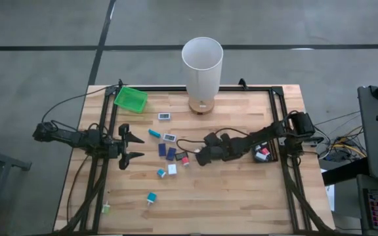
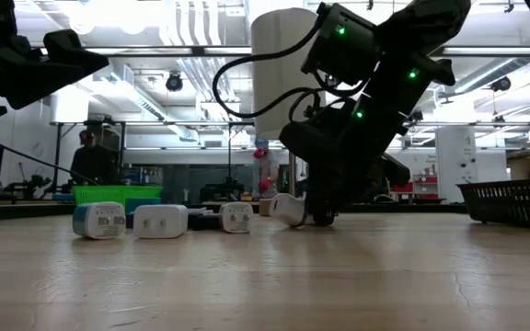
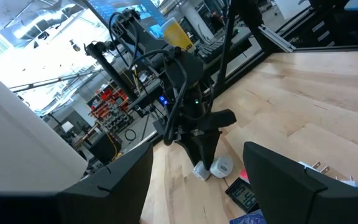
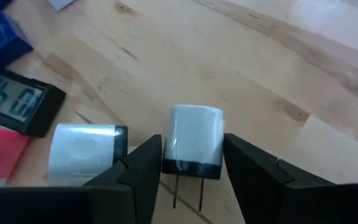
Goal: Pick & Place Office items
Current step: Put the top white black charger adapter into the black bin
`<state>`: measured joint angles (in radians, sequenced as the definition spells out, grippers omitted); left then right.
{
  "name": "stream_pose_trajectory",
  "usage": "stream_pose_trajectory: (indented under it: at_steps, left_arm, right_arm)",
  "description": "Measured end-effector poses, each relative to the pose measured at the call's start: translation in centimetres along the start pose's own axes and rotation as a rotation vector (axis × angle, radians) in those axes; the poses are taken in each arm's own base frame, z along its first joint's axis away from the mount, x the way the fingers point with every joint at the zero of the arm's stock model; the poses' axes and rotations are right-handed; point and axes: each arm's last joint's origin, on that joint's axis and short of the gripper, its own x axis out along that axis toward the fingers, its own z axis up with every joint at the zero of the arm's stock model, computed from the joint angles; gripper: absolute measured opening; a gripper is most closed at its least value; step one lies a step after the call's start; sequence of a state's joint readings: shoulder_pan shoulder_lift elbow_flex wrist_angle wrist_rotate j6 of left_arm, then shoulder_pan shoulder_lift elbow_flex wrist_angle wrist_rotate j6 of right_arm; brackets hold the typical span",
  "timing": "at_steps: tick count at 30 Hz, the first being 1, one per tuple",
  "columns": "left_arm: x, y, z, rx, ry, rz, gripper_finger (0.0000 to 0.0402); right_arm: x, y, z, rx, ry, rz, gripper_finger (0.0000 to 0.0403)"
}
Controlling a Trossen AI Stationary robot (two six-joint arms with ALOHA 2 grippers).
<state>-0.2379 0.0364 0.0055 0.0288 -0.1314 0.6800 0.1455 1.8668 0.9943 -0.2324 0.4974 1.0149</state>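
Right gripper [image 4: 191,163] angled down at worktop [image 1: 241,196], jaws closing on white plug adapter [image 4: 194,140]; left gripper [image 1: 131,147] hovering, jaws half-open, empty.

Even, fairly bright overhead light falls on the wooden table [image 1: 241,190], and shadows there stay soft and short. In the low view, ceiling strip lights [image 2: 201,23] glare at twelve o'clock, turning the dark arm [image 2: 366,101] near silhouette. The nearest tabletop looks soft. In the right wrist view the white plug [image 4: 194,143] is sharp, while edges blur slightly.
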Motion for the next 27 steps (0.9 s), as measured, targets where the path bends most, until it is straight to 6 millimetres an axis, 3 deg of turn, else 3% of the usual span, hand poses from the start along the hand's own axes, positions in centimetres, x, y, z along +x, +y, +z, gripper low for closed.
stream_pose_trajectory:
  at_steps: [17, 27]
  left_arm:
    - [0.0, 0.0, 0.0, 0.0, 0.0, 0.0, 0.0257]
    - [0.0, 0.0, 0.0, 0.0, 0.0, 0.0, 0.0257]
  right_arm:
    - [-0.2, 0.0, 0.2, 0.008, 0.0, 0.003, 0.013]
    - [-2.6, -0.5, 1.4, 0.016, -0.006, 0.012, 0.0129]
